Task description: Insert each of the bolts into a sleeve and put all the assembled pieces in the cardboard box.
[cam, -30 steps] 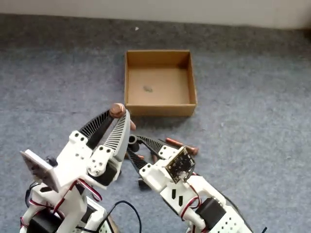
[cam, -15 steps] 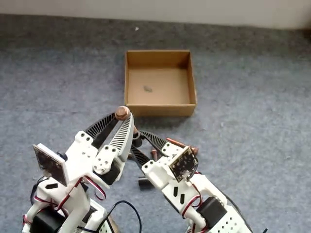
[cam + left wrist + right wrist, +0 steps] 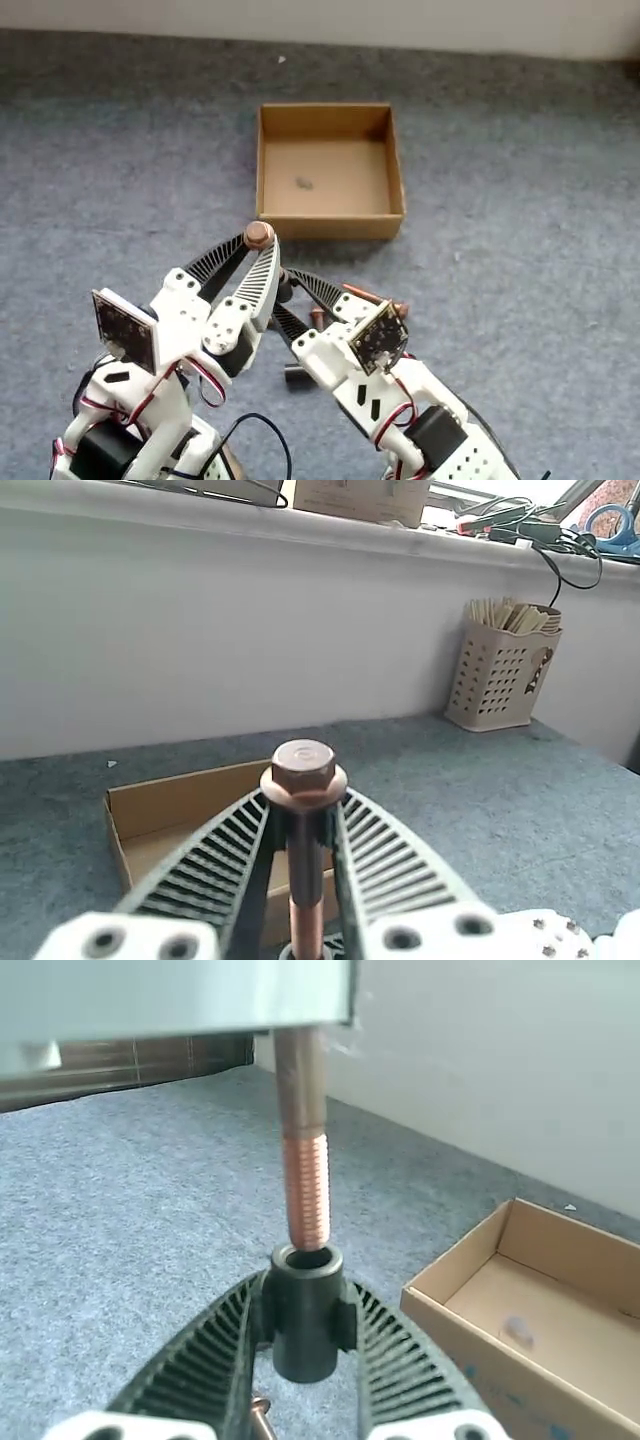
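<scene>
while upright, bolt (image 3: 305, 1175) perhaps just inside sleeve (image 3: 304, 1315)

Two white plastic arms with ribbed, wedge-shaped fingers

The left arm (image 3: 180, 320) and right arm (image 3: 340, 375) have blocky white shells over black servo blocks (image 3: 432, 432). Thin red, white and black wires (image 3: 185, 385) loop between their joints, and a black cable (image 3: 270, 440) curls between the bases. Each wrist carries a square camera board (image 3: 378, 338). The left gripper (image 3: 258, 240) pairs one black slatted finger (image 3: 215, 262) with a white one (image 3: 262, 280). The right gripper (image 3: 285, 290) has two black ones. Round screw sockets (image 3: 105, 942) dot the white finger mounts.
</scene>
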{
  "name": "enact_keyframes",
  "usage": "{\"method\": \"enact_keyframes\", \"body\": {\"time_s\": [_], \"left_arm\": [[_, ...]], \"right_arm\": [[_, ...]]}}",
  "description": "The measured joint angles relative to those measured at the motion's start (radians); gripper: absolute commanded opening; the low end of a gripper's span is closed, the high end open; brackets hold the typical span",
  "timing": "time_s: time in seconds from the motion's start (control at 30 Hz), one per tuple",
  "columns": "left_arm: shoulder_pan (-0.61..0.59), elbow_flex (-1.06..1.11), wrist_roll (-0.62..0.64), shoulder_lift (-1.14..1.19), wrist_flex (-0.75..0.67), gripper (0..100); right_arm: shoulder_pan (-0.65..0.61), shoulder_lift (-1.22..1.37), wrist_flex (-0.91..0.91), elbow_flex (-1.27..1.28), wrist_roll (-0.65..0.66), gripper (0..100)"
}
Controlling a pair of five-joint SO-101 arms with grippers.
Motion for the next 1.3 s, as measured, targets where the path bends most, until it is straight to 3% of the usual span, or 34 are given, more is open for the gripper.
{"method": "enact_keyframes", "body": {"time_s": [0.5,0.73,1.3], "left_arm": [[0.003,0.052,-0.012,0.0,0.0,1],[0.008,0.071,-0.103,0.0,0.002,12],[-0.057,-0.084,-0.172,0.0,0.255,23]], "right_arm": [[0.006,0.0,0.0,0.0,0.0,0.5],[0.008,0.0,0.0,0.0,0.0,0.5],[0.006,0.0,0.0,0.0,0.002,0.5]]}}
